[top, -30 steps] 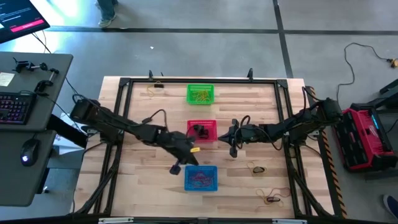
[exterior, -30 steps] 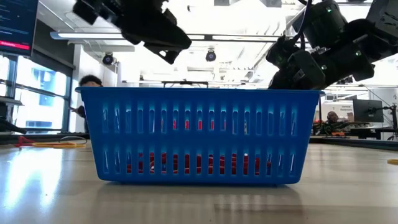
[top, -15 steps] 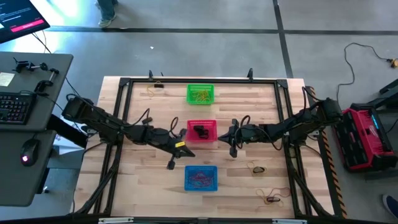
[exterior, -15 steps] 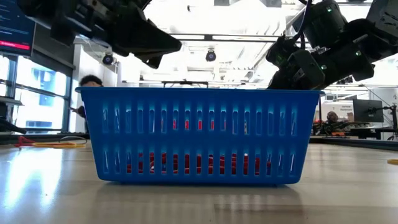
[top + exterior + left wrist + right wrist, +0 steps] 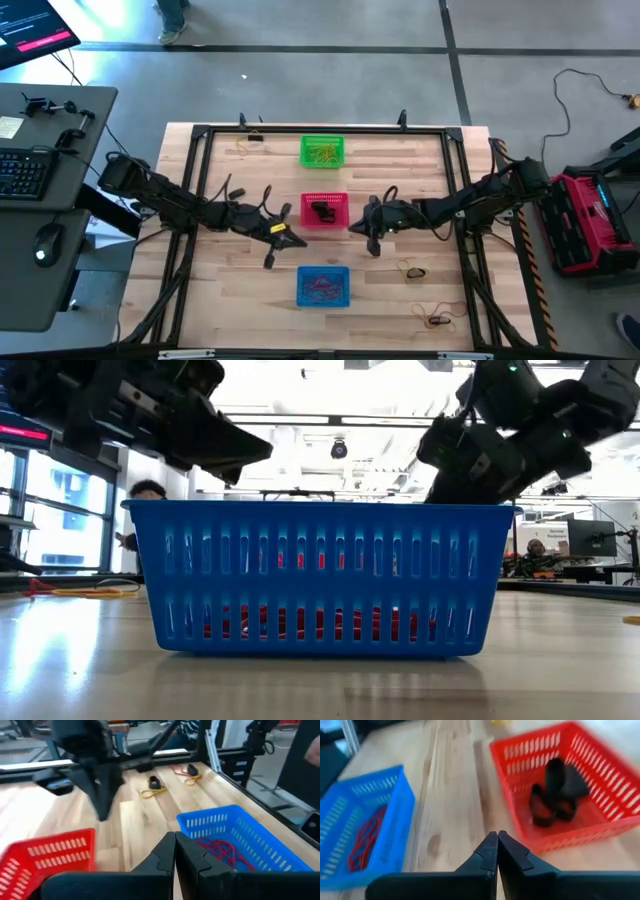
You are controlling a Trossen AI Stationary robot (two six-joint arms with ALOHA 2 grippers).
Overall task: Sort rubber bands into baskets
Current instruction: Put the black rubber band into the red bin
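I see my left tool closed just left of the red basket of black bands, my right tool closed just right of it, with red bands in the blue basket nearer me on the worktop.

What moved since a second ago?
The left end effector pulled back from over the blue basket toward its own side. The right end effector crept slightly toward the red basket. All baskets, including the green basket, stayed put.
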